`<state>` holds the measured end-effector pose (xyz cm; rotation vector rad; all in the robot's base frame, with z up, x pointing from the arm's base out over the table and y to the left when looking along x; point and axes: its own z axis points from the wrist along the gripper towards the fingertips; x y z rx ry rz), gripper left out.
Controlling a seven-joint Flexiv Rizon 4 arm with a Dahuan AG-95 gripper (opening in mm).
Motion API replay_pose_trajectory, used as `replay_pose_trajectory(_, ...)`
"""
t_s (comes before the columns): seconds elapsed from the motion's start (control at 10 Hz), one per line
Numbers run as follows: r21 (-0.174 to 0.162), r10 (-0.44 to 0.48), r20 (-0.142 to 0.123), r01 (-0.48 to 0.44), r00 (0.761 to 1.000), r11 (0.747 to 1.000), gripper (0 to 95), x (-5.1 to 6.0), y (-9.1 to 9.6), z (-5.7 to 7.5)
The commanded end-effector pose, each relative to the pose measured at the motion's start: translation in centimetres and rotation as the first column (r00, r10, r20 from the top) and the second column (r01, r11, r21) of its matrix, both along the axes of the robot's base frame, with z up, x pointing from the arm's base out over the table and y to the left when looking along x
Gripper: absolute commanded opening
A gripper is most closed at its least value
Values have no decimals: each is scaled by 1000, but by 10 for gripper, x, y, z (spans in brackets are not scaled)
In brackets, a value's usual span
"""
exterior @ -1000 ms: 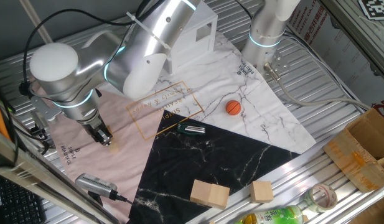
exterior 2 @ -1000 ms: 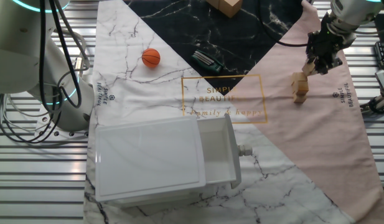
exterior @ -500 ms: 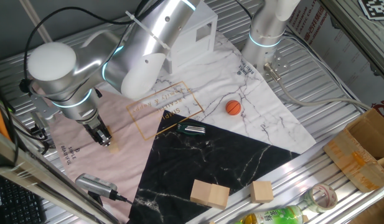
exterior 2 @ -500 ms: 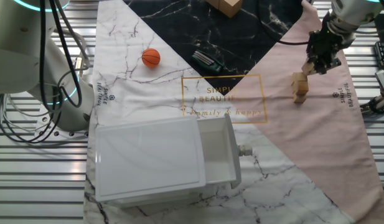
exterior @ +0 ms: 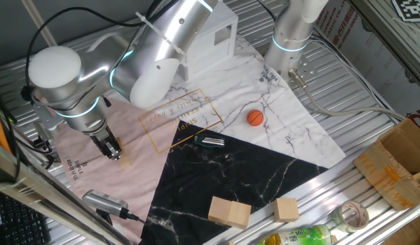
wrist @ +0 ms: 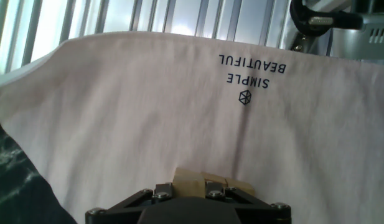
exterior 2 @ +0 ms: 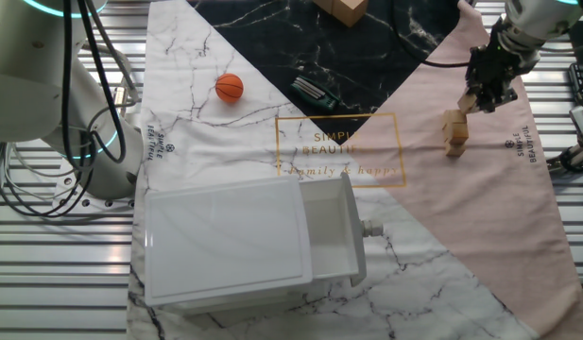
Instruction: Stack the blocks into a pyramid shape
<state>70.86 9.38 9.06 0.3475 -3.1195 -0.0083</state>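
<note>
My tool [exterior 2: 473, 101] is hovering right at the top of the small light-tan wooden cubes [exterior 2: 454, 131], which are sitting piled on the pink cloth [exterior 2: 480, 198] at the counter's right side in the other fixed view. In the hand view a cube [wrist: 211, 184] is showing just under the fingers [wrist: 210, 186]; I can't tell if they're pinching it or spread. Judging it light, rigid, smooth-faced wood, not fragile but easy to nudge. Best hold: two opposite flat faces, mid-height, squared up.
</note>
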Motion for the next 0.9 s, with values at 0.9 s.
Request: replay_pose_trajectory(0.9,2,-3,-13,3,1000,1000,0,0,-1,-1)
